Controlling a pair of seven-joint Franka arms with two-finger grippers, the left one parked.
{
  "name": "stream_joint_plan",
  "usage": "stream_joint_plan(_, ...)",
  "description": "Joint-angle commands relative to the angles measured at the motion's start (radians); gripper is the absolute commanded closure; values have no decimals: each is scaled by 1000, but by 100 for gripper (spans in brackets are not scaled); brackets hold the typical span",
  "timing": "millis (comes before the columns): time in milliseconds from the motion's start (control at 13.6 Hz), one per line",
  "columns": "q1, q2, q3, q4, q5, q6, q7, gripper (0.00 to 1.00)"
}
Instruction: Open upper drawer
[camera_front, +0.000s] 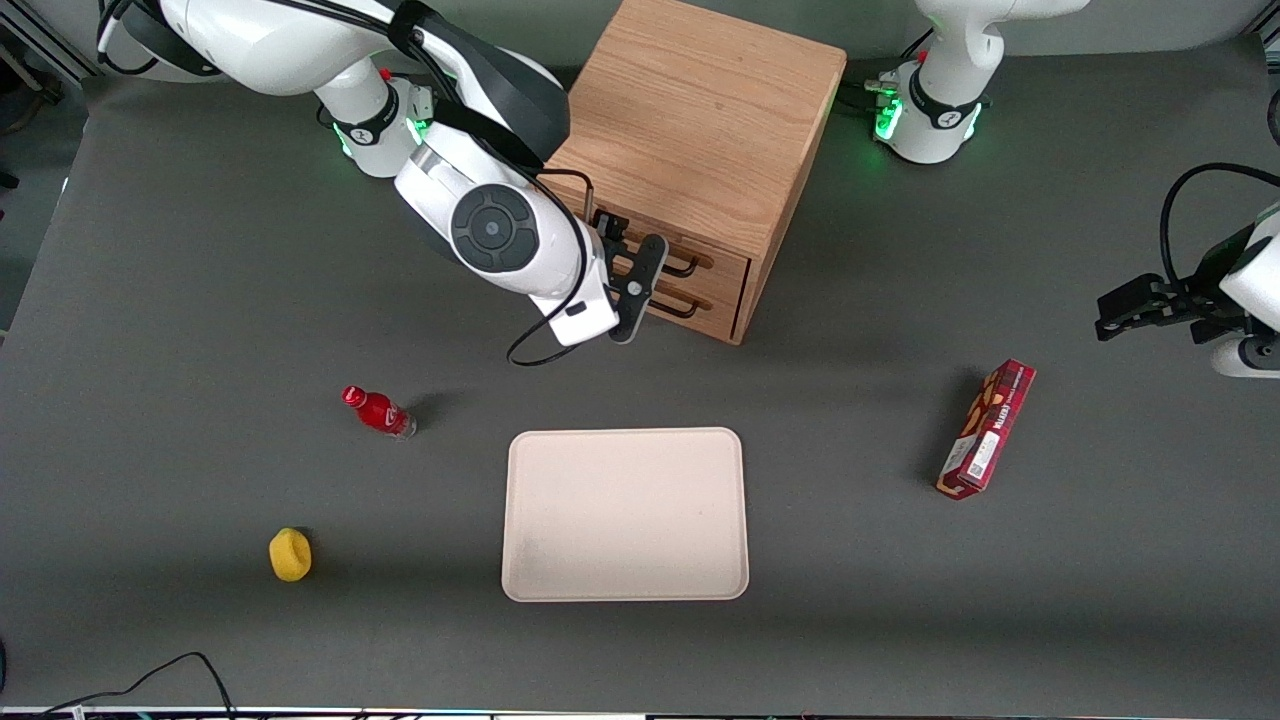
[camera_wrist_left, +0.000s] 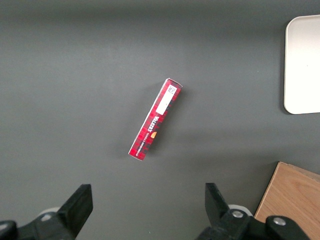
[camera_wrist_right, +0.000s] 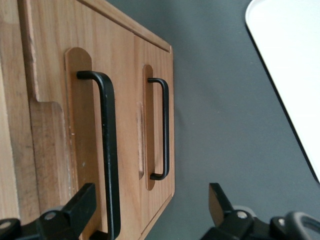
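Observation:
The wooden cabinet (camera_front: 700, 110) stands at the table's back, its two twin drawers facing the front camera. The upper drawer (camera_front: 718, 262) and the lower drawer (camera_front: 712, 303) both look shut. My right gripper (camera_front: 640, 272) is open, right in front of the drawer fronts at handle height. In the right wrist view the upper drawer (camera_wrist_right: 80, 150) carries its black wire handle (camera_wrist_right: 109, 150), which runs down between the open fingers (camera_wrist_right: 82, 205), close to one of them. The gripper (camera_wrist_right: 150, 212) holds nothing. The lower drawer's handle (camera_wrist_right: 164, 130) lies beside it, outside the grasp.
A cream tray (camera_front: 625, 515) lies nearer the front camera than the cabinet, also showing in the right wrist view (camera_wrist_right: 290, 60). A red bottle (camera_front: 378, 411) and a yellow object (camera_front: 290, 554) lie toward the working arm's end. A red box (camera_front: 987, 428) lies toward the parked arm's end.

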Motion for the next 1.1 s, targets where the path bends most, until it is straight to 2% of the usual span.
stream_joint_plan(0, 19, 36, 8, 20, -26, 28, -15, 0)
stream_joint_plan(514, 39, 93, 5, 20, -95, 95, -15, 0)
stream_joint_plan(1028, 36, 95, -41, 24, -111, 124, -81, 0)
